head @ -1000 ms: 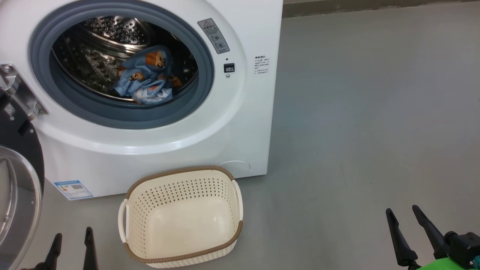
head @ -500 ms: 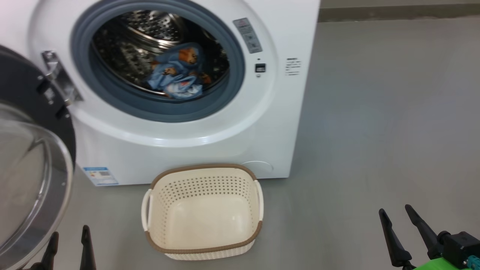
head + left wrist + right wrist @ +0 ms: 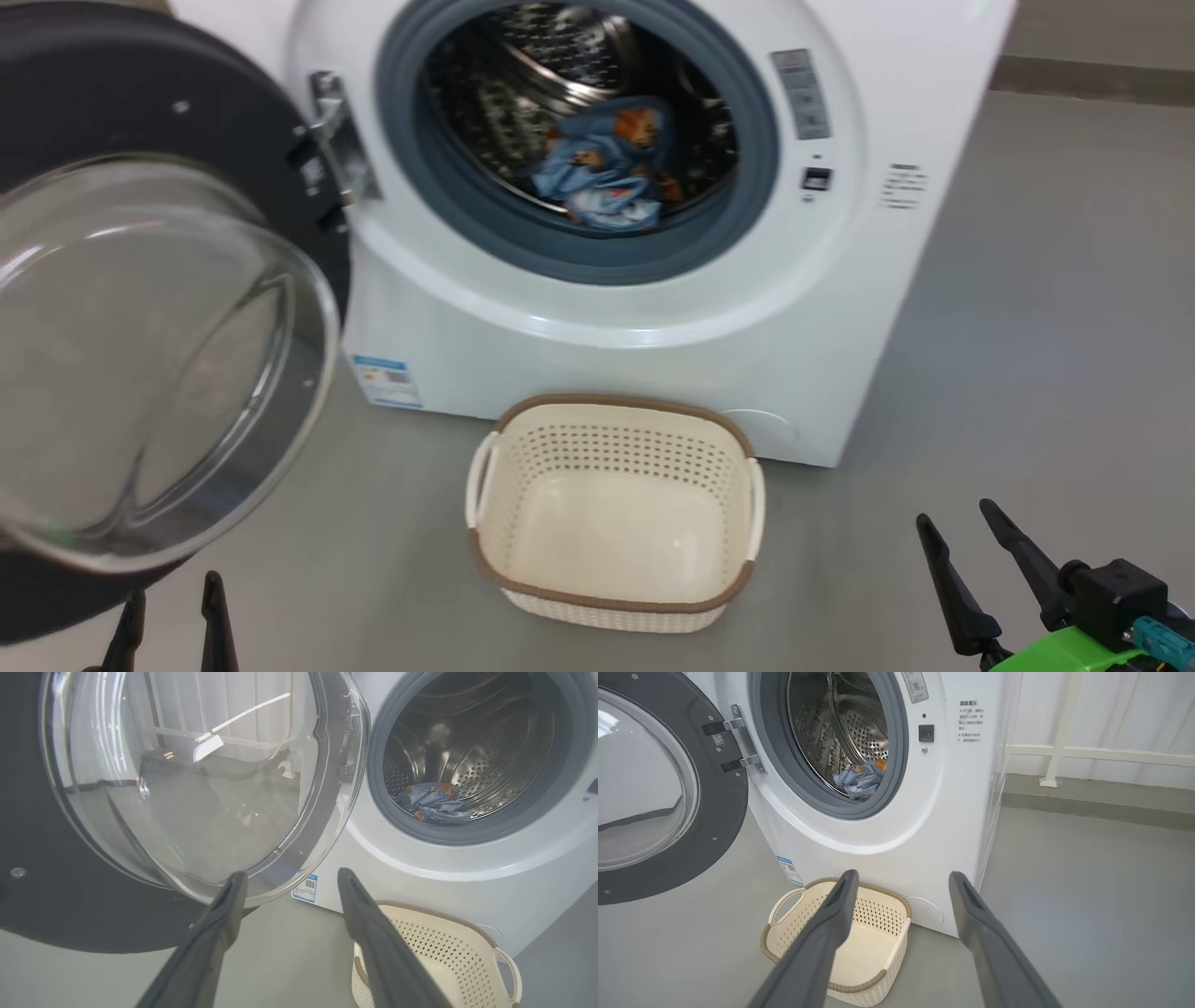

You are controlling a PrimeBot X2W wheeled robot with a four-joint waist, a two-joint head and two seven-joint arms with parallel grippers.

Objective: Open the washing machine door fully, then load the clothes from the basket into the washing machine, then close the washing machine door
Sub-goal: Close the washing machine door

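Door (image 3: 159, 327): open on the hinge side of the washer (image 3: 653, 364), hanging just above your left gripper (image 3: 175, 588), fingers apart.
Clothes (image 3: 605, 173): bundled inside the washer.
Basket (image 3: 616, 448): before the washer, between your grippers; right gripper (image 3: 954, 511) likewise spread.

The washing machine (image 3: 597, 364) is pictured at the far side of the floor (image 3: 1027, 355), with the washing machine door (image 3: 112, 84) swung out to the left on a hinge (image 3: 336, 140) fixed left of the opening. The clothes (image 3: 607, 173) are heaped low inside the drum (image 3: 523, 84). The basket (image 3: 616, 448) is set on the floor just before the machine, below the opening and right of the door.
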